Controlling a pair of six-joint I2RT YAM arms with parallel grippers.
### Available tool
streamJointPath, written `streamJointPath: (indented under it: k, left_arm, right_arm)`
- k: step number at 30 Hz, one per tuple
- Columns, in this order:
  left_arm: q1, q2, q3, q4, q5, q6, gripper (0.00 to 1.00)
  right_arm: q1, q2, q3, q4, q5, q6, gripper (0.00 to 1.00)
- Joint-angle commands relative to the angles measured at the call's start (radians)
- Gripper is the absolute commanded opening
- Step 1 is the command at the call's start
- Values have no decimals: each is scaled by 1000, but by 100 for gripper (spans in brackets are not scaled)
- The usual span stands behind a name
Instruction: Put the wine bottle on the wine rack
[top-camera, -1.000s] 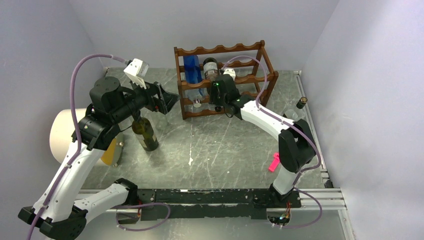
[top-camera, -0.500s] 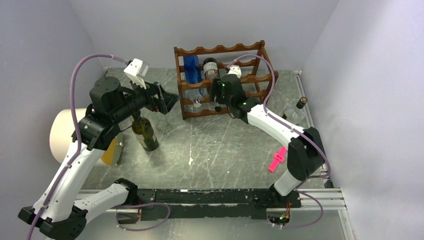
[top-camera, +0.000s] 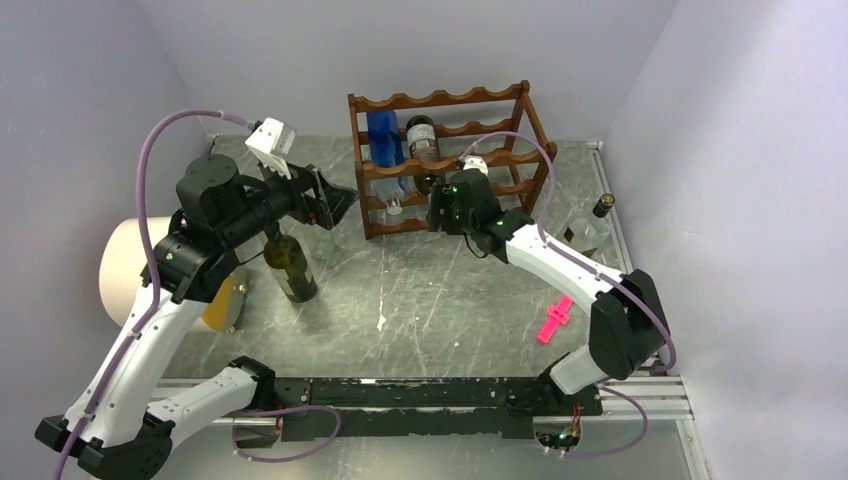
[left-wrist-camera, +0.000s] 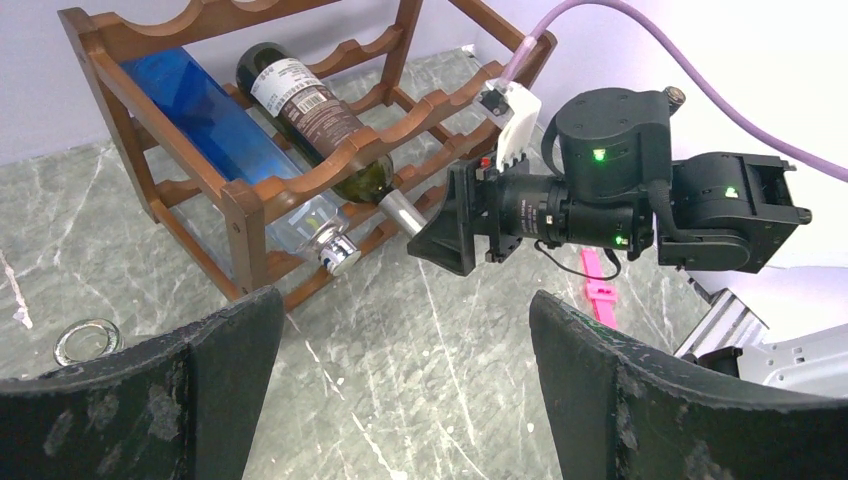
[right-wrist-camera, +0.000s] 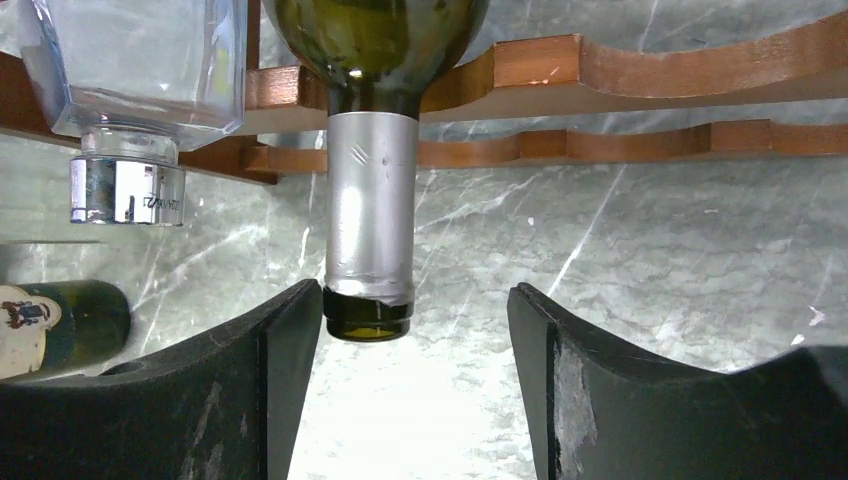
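Note:
The reddish-brown wine rack (top-camera: 500, 100) stands at the back of the table. A dark green wine bottle (top-camera: 422, 140) with a brown label lies in it next to a blue bottle (top-camera: 383, 140), neck toward me. My right gripper (top-camera: 437, 208) is open in front of the rack. In the right wrist view the bottle's silver-foiled neck (right-wrist-camera: 370, 210) ends between the fingers (right-wrist-camera: 415, 340), close to the left finger, with a wide gap to the right one. My left gripper (top-camera: 338, 203) is open and empty, held above the table left of the rack (left-wrist-camera: 240, 215).
A second green bottle (top-camera: 291, 265) stands upright under the left arm. A clear bottle with a dark cap (top-camera: 597, 215) stands at the right edge. A pink piece (top-camera: 553, 320) lies near the right arm's base. A white roll (top-camera: 125, 270) sits at far left.
My right gripper has drawn back from the rack, toward the near right. The wine bottle stays lying on the rack. The left arm has not moved.

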Motion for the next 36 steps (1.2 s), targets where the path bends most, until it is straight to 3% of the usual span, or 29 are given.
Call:
streamJointPath:
  k: [1,5,13,19,22,26,28,36]
  left_arm:
    - [-4,-4,3,-7,13,8,96]
    - [-3,-4,0,-7,14,5,96]
    - [-4,0,3,-7,15,1,96]
    - [-3,8,11,-8,8,-3,96]
    - [-4,4,14,-12,5,-3,96]
    - [-3,0,20,-24,-5,3,96]
    - [-4,-1,25,-29,-15,9,96]
    - [-3,-21,68,-59,-122,53,96]
  right_arm:
    - [-4,26,20,8,-31,-8,70]
    - [-1,58,39,44,-19,-22,59]
    - [-3,102,76,94,-6,-38,26]
    - [-2,122,92,137,25,-53,20]
    - [-2,133,108,123,30,-58,23]
    - [-1,95,88,112,26,-40,56]
    - [-1,61,72,107,22,-33,65]
    - [14,-118,-22,103,-82,-58,68]
